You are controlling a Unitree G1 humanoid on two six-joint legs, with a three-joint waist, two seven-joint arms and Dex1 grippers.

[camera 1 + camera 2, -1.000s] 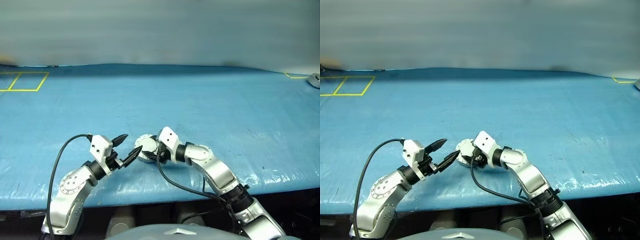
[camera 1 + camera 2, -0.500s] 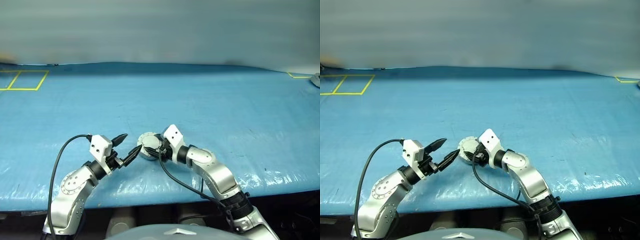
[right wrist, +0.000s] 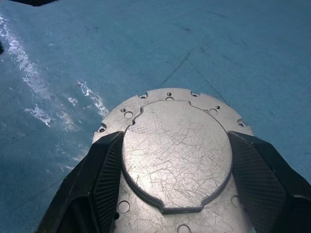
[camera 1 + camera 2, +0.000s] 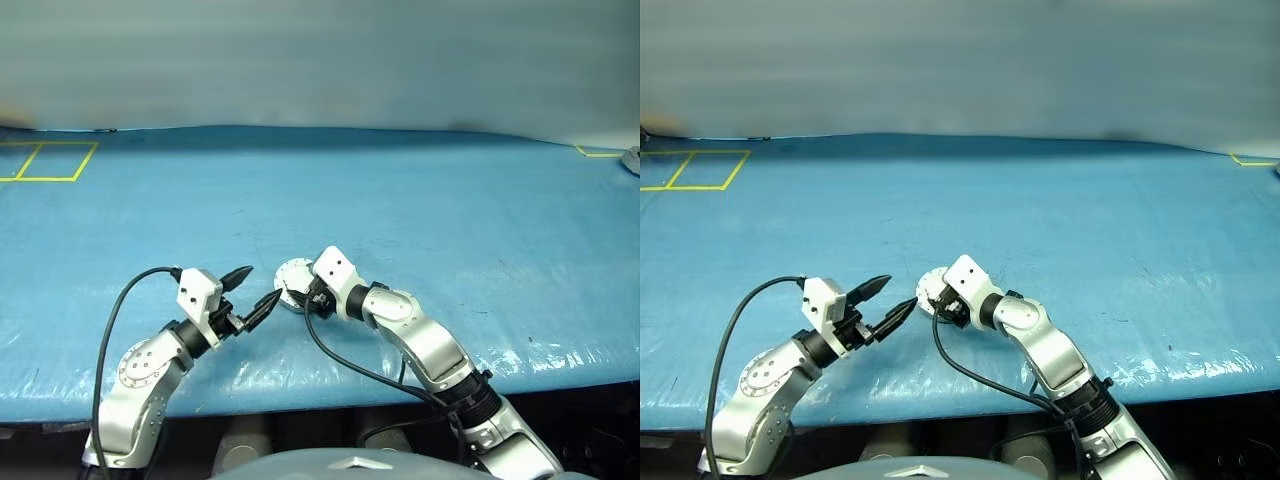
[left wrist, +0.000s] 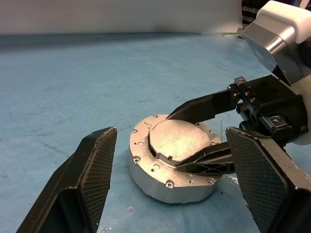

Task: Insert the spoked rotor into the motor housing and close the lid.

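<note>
Right gripper (image 5: 204, 136) of mine sits spread over the closed lid (image 3: 177, 150), one finger each side, the motor housing (image 5: 170, 182) flat on the blue table (image 4: 450, 220), left gripper (image 4: 255, 292) open just beside it.

Both arms are built of silver-grey jointed segments with black collars. Each white wrist block is trailed by a black cable. The black fingers (image 5: 92, 165) are faced with cross-hatched pads.
</note>
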